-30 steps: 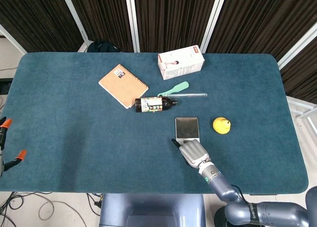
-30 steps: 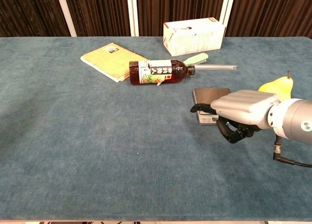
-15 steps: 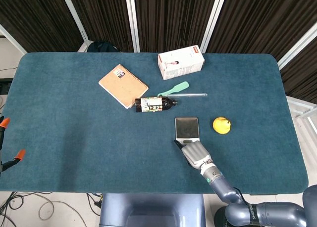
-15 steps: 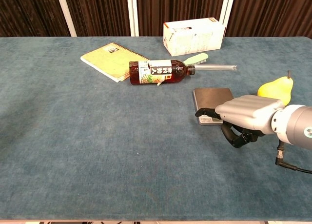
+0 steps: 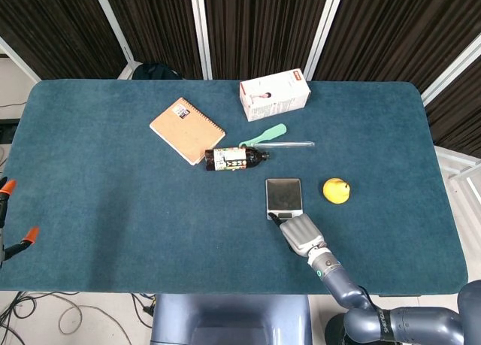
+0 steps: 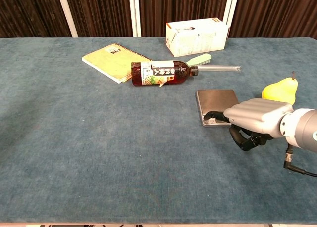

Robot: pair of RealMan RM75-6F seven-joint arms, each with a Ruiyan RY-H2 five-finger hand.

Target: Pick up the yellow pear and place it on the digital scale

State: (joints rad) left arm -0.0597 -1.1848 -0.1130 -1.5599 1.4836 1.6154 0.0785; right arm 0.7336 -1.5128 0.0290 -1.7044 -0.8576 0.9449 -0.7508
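- Head view: the right robot hand (image 5: 301, 234) has drifted rightward and nearer the counter's (image 5: 113, 195) front edge since a second ago, and now sits just below the digital scale (image 5: 284, 197). Palm down, holding nothing. The yellow pear (image 5: 336, 190) lies on the counter just right of the scale, unmoved.
- Chest view: the right robot hand (image 6: 255, 118) has slid right, uncovering more of the scale (image 6: 216, 101). Its back is flat, fingers (image 6: 247, 139) curled underneath on nothing; a dark fingertip reaches the scale's front edge. The pear (image 6: 280, 91) stands behind it.

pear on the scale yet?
No, the yellow pear sits on the table right of the digital scale, whose platform is bare.
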